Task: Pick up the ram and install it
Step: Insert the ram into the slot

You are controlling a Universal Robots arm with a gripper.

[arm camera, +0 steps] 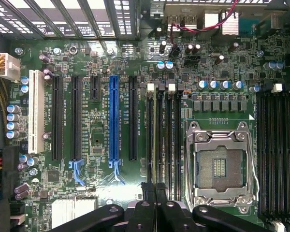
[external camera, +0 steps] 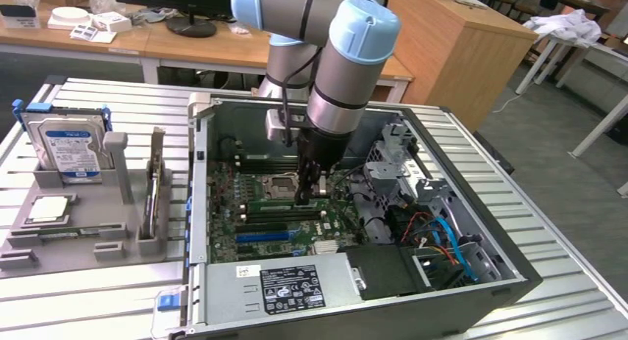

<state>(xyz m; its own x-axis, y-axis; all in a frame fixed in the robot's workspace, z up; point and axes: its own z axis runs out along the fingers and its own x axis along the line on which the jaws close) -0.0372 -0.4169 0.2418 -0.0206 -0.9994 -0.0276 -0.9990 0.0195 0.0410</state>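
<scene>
The pincer [external camera: 312, 199] stands straight down inside the open computer case [external camera: 510, 274], near the middle of the exterior view. In the wrist view its two dark fingers [arm camera: 148, 205] are clenched together with only a hairline between them; I cannot tell whether they nip anything. Their tips meet the exterior view's right end of the ram in the case. The ram stands on edge in a memory slot just below the single processor socket [external camera: 282, 183]. Its long axis runs across the frame from left to right, parallel to the slots.

The wrist view shows four black memory slots [arm camera: 176, 140] on one side of the socket and four more [arm camera: 275, 150] on the other. It also shows one white expansion slot [arm camera: 36, 111], one blue [arm camera: 114, 118], three long black and one short black.

The case holds the motherboard [external camera: 334, 222], a labelled power supply [external camera: 293, 286] at lower centre and coloured cables [external camera: 442, 233] at lower right. On the exterior view's left, a grey holder [external camera: 118, 229] carries one hard drive [external camera: 70, 149] standing upright, another ram, and one silver processor chip [external camera: 49, 207] lying flat.
</scene>
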